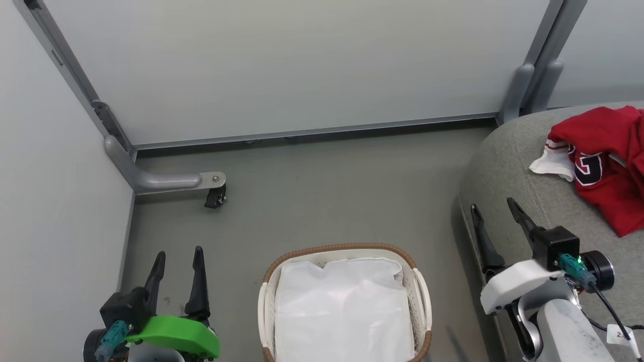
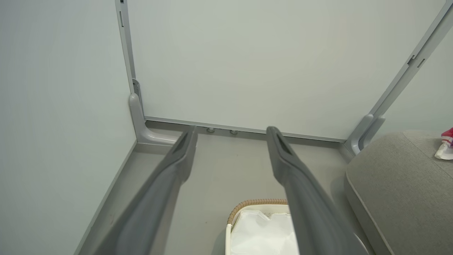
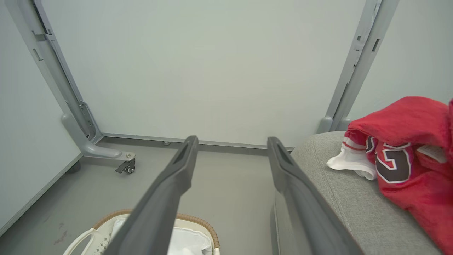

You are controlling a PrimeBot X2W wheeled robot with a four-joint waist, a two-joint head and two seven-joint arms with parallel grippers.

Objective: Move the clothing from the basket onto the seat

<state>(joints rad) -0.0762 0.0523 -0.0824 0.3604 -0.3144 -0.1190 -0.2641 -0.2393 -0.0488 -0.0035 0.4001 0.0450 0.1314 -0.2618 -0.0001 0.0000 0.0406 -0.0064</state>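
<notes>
On the seat (image 1: 503, 166), at the right of the scene: the clothing (image 1: 604, 166), a loose red heap lying well back from the cushion's rounded front edge.

- Item 1, clothing. A white sleeve with red-striped trim and a dark block letter face up. A plainer red fold lies over it in the right wrist view (probably the second garment, though the two cannot be cleanly told apart).
- Item 2, basket (image 1: 342, 249). It stands on the grey floor (image 1: 312, 201), just beside the seat's front and apart from it. Inside lies the white liner (image 1: 342, 306), creased and uneven, with no red fabric on it. The near end runs off the bottom of the head view.
- Item 3, left gripper (image 1: 179, 251). The fingers are spread wide with nothing between them. It hovers over the floor left of the basket.
- Item 4, right gripper (image 1: 492, 203). The fingers are likewise spread and empty. It sits at the seat's front edge, well apart from the heap.

Status, as a judgement: the transfer looks complete. Both garments appear to rest on the seat, and the basket holds its liner alone. Outstanding: nothing evident, unless a piece lies in the unseen near end of the basket.
</notes>
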